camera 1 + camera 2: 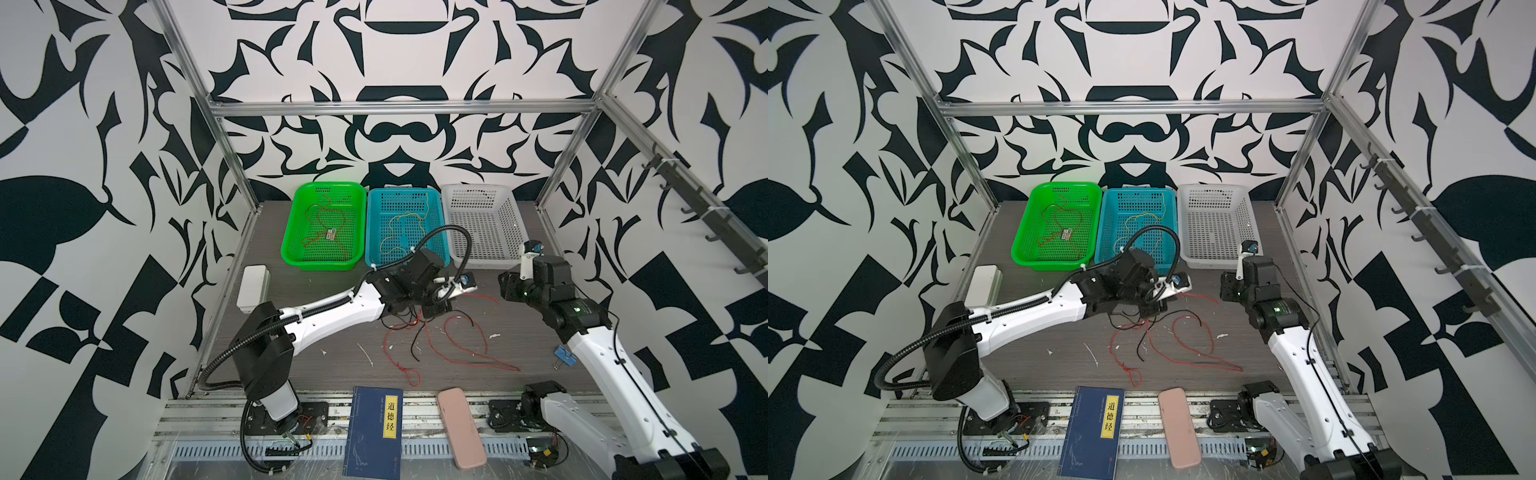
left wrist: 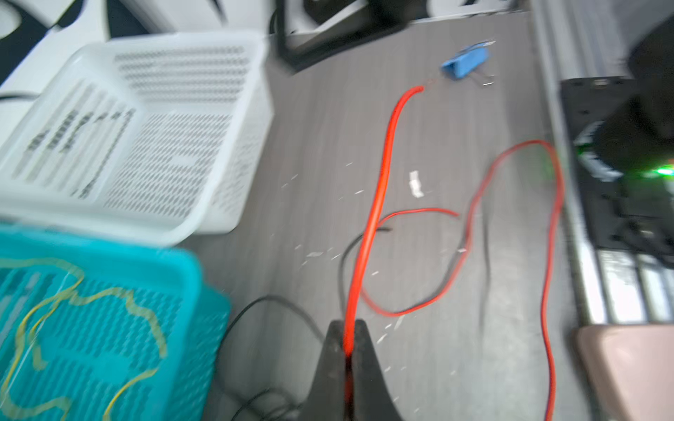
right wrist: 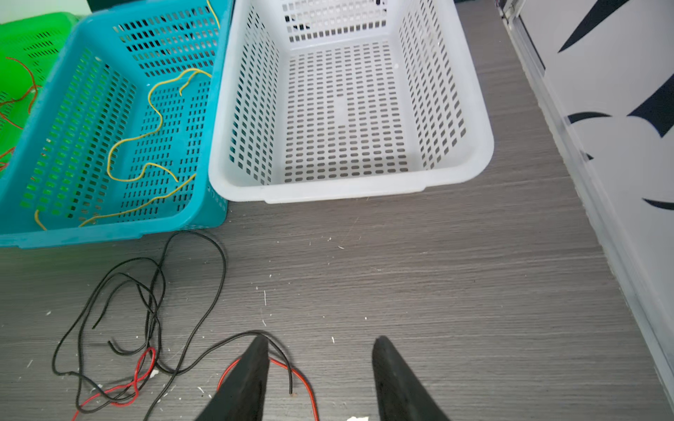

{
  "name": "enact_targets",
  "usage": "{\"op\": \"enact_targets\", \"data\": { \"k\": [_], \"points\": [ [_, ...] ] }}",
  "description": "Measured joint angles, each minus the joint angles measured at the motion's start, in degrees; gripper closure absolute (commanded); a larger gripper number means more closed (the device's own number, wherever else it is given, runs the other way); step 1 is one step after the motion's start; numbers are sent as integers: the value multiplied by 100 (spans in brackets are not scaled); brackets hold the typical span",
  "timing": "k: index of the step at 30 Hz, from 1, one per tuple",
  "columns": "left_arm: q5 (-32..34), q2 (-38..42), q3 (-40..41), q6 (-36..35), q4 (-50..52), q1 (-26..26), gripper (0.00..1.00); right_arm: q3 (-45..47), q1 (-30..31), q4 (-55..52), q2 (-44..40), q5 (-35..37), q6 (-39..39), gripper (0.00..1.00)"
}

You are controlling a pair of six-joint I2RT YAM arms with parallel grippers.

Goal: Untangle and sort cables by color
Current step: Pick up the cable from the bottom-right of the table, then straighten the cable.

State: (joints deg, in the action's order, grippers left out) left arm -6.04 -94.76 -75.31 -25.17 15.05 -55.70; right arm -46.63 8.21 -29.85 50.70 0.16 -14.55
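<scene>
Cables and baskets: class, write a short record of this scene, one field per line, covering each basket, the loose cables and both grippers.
green basket: sorted red cables inside
blue basket: yellow cables inside
white basket: no cable visible in it
table: black cables and loose red cables, crossing each other
left gripper: shut on held red cable
right gripper: open, holding nothing
</scene>
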Motion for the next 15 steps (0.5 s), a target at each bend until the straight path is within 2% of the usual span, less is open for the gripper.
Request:
{"op": "enact_targets", "data": {
  "k": [4,7,10,12,15],
  "points": [
    [175,168,26,103,-33,710,100,57,-15,225,-59,-470,105,47],
    [339,428,33,157,-63,1113,100,136,-26,595,-50,-1403,149,44],
    [476,647,7,184,-79,1224,100,291,105,1215,-9,-2441,44,43],
    [472,706,-35,229,-94,1211,100,341,501,1589,83,-2767,-42,41],
    [409,732,-44,365,-153,1191,100,337,1644,2098,389,-2623,-26,41]
  ]
}}
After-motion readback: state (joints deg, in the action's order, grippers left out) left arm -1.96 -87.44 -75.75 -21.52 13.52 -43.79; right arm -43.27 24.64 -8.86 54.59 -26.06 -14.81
